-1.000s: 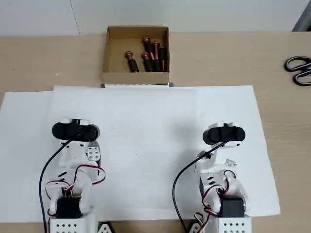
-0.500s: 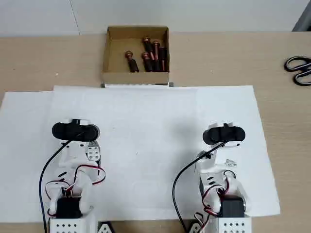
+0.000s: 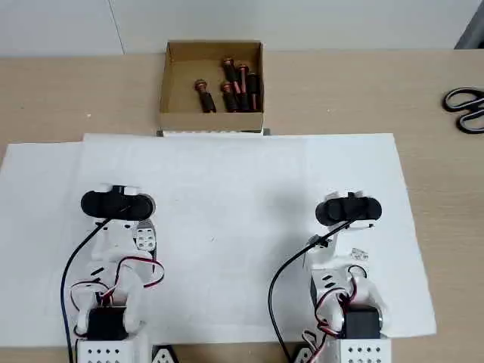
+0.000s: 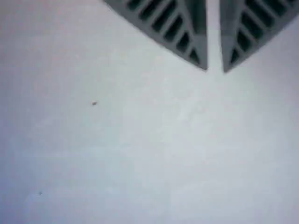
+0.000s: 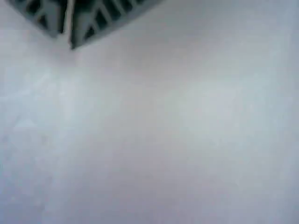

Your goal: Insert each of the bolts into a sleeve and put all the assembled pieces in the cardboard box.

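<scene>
Clenched on nothing at the left gripper [image 4: 214, 69]: a slim slit between the ribbed fingers [image 4: 187, 32], bare white paper [image 4: 140, 149] beneath. Much the same at the right gripper [image 5: 69, 41], pinched nearly flush and empty, again over plain paper. Probably shut for want of anything within reach to pick up.

From above, left arm [image 3: 117, 204] and right arm [image 3: 348, 210] tucked low at the near side of the sheet, well apart. Looks like a rest pose, out of the way of the work area.

Farther out, past the sheet's far edge and a little left of centre: the cardboard box [image 3: 212, 119], open side up. Inside, toward its right half, the assembled pieces [image 3: 234, 89], dark with coppery ends, lying bunched side by side, one slightly apart to the left. Exact count hard to tell. Bunched together most likely from being dropped in at about the same spot. With every visible piece in the box, judged done or very nearly so.

At the far right on the wooden table [image 3: 76, 91], scissors [image 3: 465, 110], well apart from everything and seemingly no part of the job.
</scene>
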